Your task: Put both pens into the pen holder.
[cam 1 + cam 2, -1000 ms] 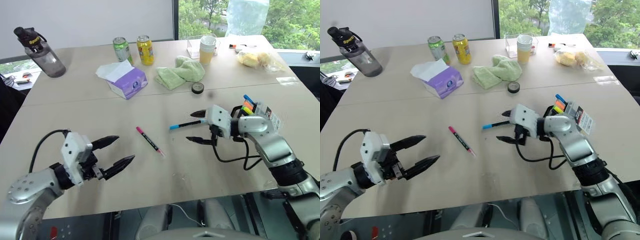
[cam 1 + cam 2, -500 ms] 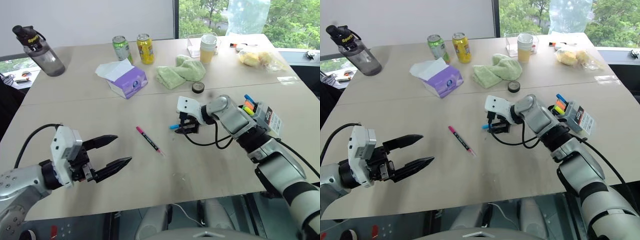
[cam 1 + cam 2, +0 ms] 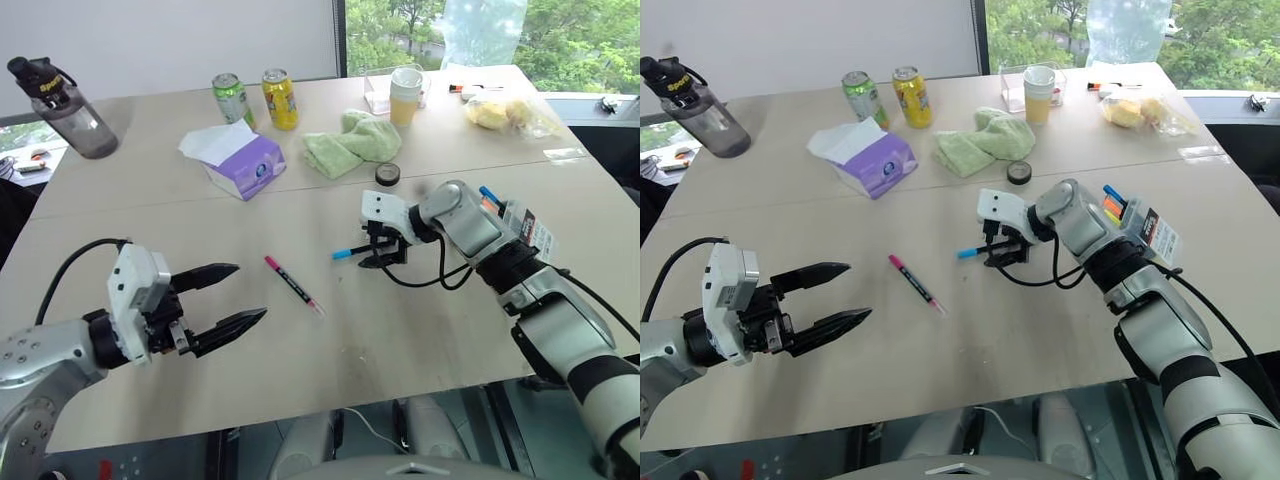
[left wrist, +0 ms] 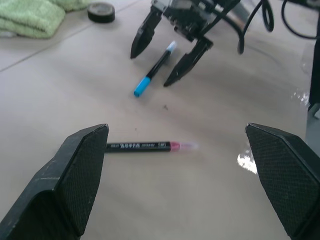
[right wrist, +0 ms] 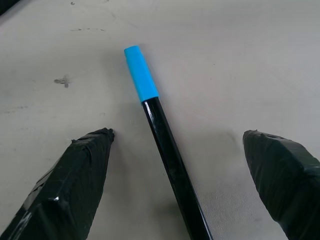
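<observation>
A black pen with light-blue ends [image 5: 165, 145] lies flat on the beige table [image 3: 430, 330], right of centre. My right gripper [image 3: 372, 250] points down at it, open, with a finger on each side of the barrel and neither touching it. A second black pen with pink ends [image 3: 291, 284] lies to its left. Near the table's front left my left gripper [image 3: 250, 291] hangs open and empty, short of the pink-ended pen [image 4: 142, 146]. The grey pen holder [image 3: 520, 225], with a white, red and black label, stands behind my right forearm with highlighters in it.
At the back stand a purple tissue box [image 3: 245, 160], a green cloth [image 3: 350, 145], a black tape roll [image 3: 388, 174], two cans [image 3: 278, 97], a water bottle [image 3: 60, 95], stacked cups [image 3: 405, 95] and a clear container [image 3: 378, 90].
My right gripper has swung left and down from beside the pen holder and now straddles the blue-ended pen. The left gripper has kept its place. Both pens lie as before.
</observation>
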### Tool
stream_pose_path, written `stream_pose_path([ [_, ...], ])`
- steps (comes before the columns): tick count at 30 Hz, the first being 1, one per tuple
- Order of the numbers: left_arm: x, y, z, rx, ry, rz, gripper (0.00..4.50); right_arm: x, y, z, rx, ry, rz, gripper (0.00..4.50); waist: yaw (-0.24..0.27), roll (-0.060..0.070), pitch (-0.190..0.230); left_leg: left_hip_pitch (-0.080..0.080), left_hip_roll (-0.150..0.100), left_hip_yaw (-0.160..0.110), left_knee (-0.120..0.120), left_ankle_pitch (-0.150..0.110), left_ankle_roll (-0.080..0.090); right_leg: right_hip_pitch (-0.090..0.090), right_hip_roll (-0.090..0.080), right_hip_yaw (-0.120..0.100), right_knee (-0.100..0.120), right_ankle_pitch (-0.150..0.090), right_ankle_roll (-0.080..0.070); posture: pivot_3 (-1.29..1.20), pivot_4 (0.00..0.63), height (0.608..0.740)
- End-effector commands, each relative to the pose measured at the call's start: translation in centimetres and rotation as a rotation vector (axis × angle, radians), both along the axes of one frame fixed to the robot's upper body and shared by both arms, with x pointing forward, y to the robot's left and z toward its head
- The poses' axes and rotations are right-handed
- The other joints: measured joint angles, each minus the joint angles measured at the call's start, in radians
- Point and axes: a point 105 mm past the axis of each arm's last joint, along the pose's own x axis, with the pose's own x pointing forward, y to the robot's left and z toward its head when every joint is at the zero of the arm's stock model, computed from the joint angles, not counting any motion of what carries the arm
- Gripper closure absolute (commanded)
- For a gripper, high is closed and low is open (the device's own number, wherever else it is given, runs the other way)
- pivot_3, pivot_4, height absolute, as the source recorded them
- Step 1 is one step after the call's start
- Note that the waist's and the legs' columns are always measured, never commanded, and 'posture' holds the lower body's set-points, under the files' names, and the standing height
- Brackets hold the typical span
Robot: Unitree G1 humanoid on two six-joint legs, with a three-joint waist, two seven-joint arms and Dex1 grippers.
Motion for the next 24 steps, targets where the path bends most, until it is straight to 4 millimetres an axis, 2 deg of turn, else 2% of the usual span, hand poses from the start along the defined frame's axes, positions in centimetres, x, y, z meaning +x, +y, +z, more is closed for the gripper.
stream_pose_path([
  [1,0.0,0.2,0.1,0.020,-0.019,-0.014,0.00,0.7,-1.4,-1.7,-0.062,-0.035,-0.042,1.21,0.001,0.000,0.000,0.000,0.000,0.000,0.000,0.000,0.000,0.000,0.000,0.000,0.000,0.000,0.000,0.00,0.150,0.740],
  [2,0.1,0.3,0.1,0.023,-0.021,-0.010,0.00,0.7,-1.4,-1.7,-0.057,-0.032,-0.038,1.49,0.002,0.000,0.000,0.001,0.000,0.000,0.001,0.000,0.000,0.001,0.000,0.000,0.000,0.000,0.000,0.00,0.150,0.740],
  [8,0.3,0.5,-0.4,0.040,-0.014,-0.012,0.00,0.8,-1.1,-1.1,-0.013,-0.037,-0.028,4.34,0.004,0.000,0.000,0.004,0.000,-0.002,0.001,0.002,-0.004,0.003,0.000,0.000,0.003,0.003,-0.004,0.00,0.150,0.740],
  [12,0.3,0.6,-0.5,0.039,-0.012,-0.016,0.00,0.6,0.0,0.2,0.073,-0.030,-0.032,4.43,0.004,0.000,0.000,0.003,0.001,-0.004,0.001,0.003,-0.005,0.002,0.001,0.000,0.003,0.003,-0.004,0.00,0.150,0.740],
  [16,0.2,0.6,-0.7,0.038,-0.008,-0.023,0.00,1.7,0.7,4.1,0.260,-0.047,-0.126,4.43,0.003,0.000,0.000,0.001,0.001,-0.004,0.001,0.003,-0.005,0.001,0.001,0.000,0.003,0.003,-0.004,0.00,0.150,0.740],
  [18,0.2,0.5,-0.6,0.031,-0.015,-0.029,0.00,2.2,0.1,6.6,0.346,-0.062,-0.178,4.43,0.004,0.001,0.000,0.000,0.001,-0.004,0.001,0.003,-0.005,0.000,0.001,-0.001,0.002,0.003,-0.004,0.00,0.150,0.740],
  [22,1.2,0.2,1.2,-0.060,-0.101,-0.020,0.00,2.6,-2.1,11.8,0.514,-0.085,-0.247,4.43,0.008,0.002,0.001,-0.005,0.000,-0.005,0.001,0.003,-0.005,-0.003,0.000,-0.002,0.000,0.003,-0.004,0.00,0.150,0.740],
  [24,1.6,0.0,1.7,-0.086,-0.130,-0.021,0.00,2.6,-3.3,13.3,0.568,-0.087,-0.276,4.43,0.008,0.002,0.001,-0.005,0.000,-0.007,0.000,0.003,-0.005,-0.003,0.000,-0.004,0.000,0.003,-0.004,0.00,0.150,0.740],
])
